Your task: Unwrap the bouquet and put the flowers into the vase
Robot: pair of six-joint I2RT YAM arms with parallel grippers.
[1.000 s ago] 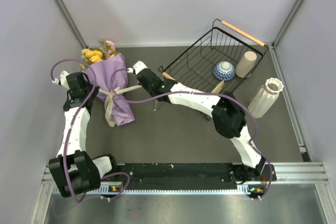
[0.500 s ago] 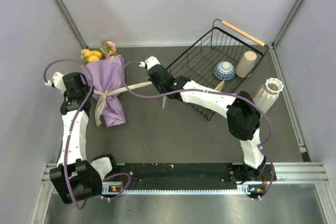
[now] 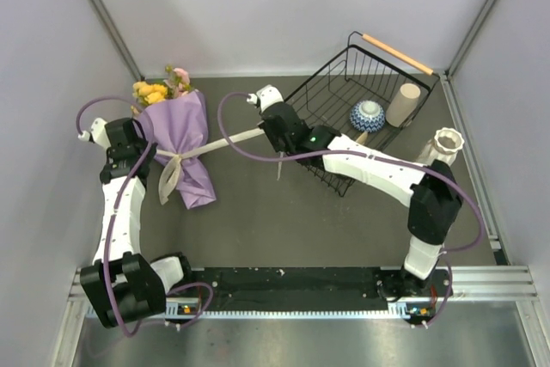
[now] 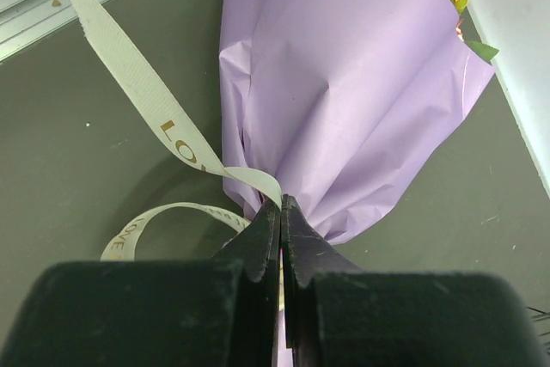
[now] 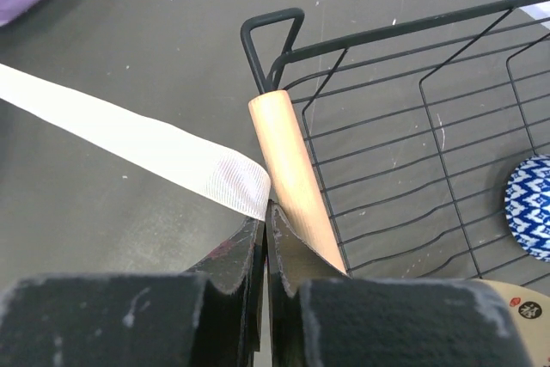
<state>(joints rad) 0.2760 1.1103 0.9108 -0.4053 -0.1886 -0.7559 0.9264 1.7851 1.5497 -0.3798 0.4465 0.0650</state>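
The left gripper [image 4: 281, 204], at the left of the overhead view [image 3: 155, 154], has its jaws fully closed on the cream ribbon, just to the left of the tied neck of the bouquet [image 3: 182, 139]. The bouquet lies on the dark surface [image 3: 284, 212] in the upper left, its flowers [image 3: 159, 88] toward the back wall. The right gripper [image 5: 266, 208] has its jaws shut on the ribbon's free end, which runs taut across to the bouquet [image 3: 223, 141]. These jaws sit just beside the wooden handle [image 5: 288, 169] of the wire basket [image 3: 344, 83]. The vase [image 3: 441, 150] stands upright at the right, well apart.
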